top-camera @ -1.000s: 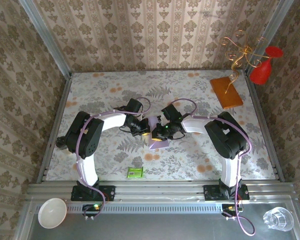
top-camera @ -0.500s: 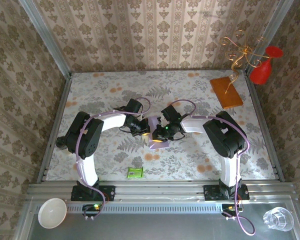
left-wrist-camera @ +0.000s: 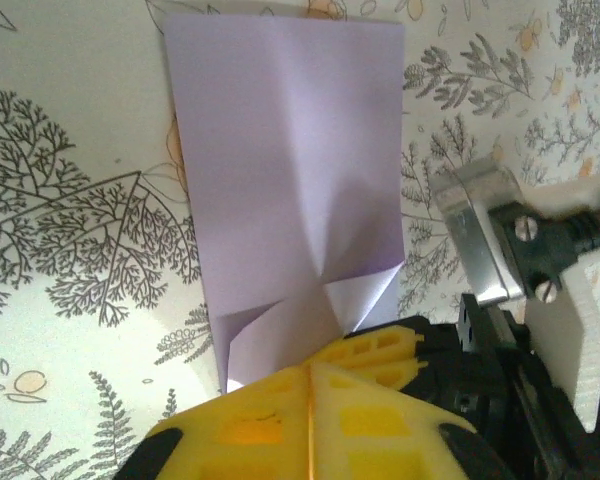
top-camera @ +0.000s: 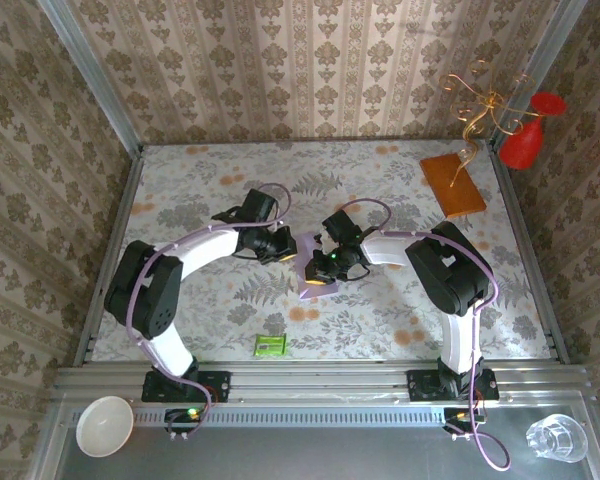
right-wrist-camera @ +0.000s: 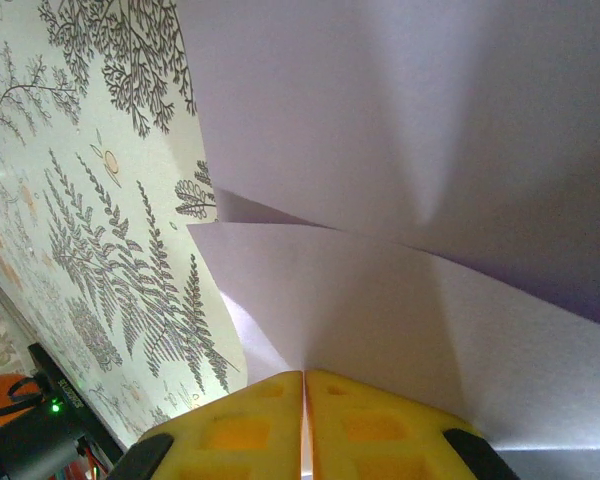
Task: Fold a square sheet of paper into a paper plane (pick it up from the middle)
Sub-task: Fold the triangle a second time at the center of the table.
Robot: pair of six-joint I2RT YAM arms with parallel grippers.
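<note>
The sheet of paper (top-camera: 308, 252) lies mid-table as a pale lavender creased rectangle with its near corners folded in; a paper plane's dart shape is out of view. From the left, my left gripper (top-camera: 288, 250) reaches its edge. The left wrist view has the paper (left-wrist-camera: 290, 150) ahead, a raised flap below my left gripper (left-wrist-camera: 310, 368), which is shut on nothing. My right gripper (top-camera: 318, 270) comes in from the right. In the right wrist view a paper (right-wrist-camera: 400, 130) fold runs into my shut right gripper (right-wrist-camera: 305, 375). One right fingertip (left-wrist-camera: 385, 345) touches the same flap.
An orange-brown board (top-camera: 453, 183) lies at the far right, with a red vase (top-camera: 525, 140) and a wire ornament (top-camera: 480, 105) beyond it. A green packet (top-camera: 270, 346) sits near the front edge. A white bowl (top-camera: 104, 425) and a glass (top-camera: 558, 437) rest on the front rail.
The left arm's elbow has swung out to the left and its gripper has shifted slightly up and left at the paper. The right gripper has stayed almost still.
</note>
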